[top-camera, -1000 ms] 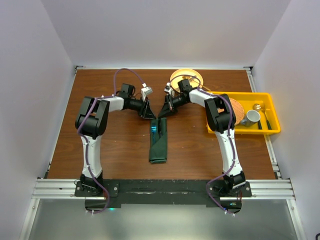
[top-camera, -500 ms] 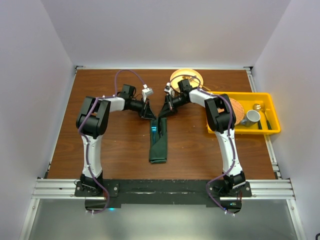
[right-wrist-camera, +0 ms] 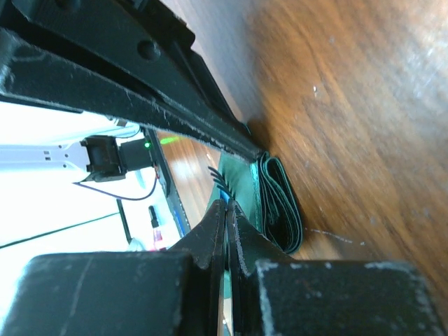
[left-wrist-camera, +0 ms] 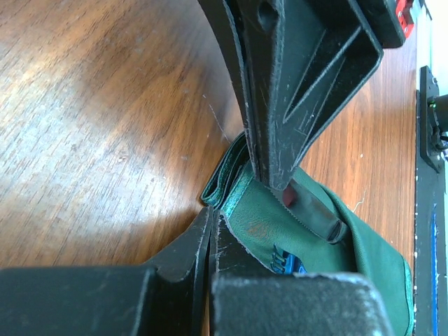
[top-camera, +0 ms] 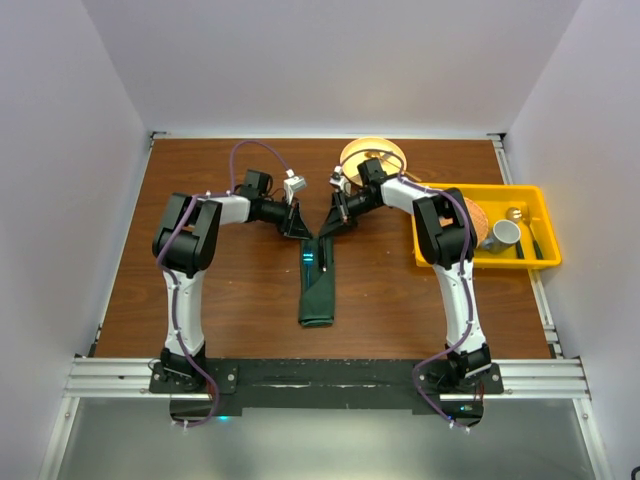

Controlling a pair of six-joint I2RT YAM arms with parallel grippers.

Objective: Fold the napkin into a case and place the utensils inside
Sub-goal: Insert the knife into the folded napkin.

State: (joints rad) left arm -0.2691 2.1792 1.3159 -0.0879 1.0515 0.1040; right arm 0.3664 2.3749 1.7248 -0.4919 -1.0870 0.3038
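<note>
Left gripper [top-camera: 298,229] has snapped shut over the last second and sits a touch closer to the case [top-camera: 317,292]. The right gripper [top-camera: 329,226] stays closed, nudged slightly toward 4 o'clock.

From above, the two sets of fingers meet at the case's far end and hide its mouth. The left wrist view opens that up: its own fingertips [left-wrist-camera: 212,231] are pressed together right at the folded corner of the green cloth [left-wrist-camera: 364,259]. The right gripper's tip [left-wrist-camera: 275,178] bears down on the upper layer. Whether either pair actually nips fabric cannot be told.

Inside the mouth there show a dark glossy knife handle [left-wrist-camera: 315,213] and the blue fork [left-wrist-camera: 283,260]. The right wrist view adds the stacked folds at the cloth's edge [right-wrist-camera: 276,203].

On the table [top-camera: 220,290], the case lies at the centre. Its long axis runs 12 to 6, with the mouth at the 12 o'clock end and the fork's blue [top-camera: 308,260] peeping out there.

A yellow plate [top-camera: 378,150] sits at 12 o'clock beyond the right gripper. A yellow bin [top-camera: 545,205] with a mug [top-camera: 505,235] lies toward 2 o'clock, well apart from the case.
</note>
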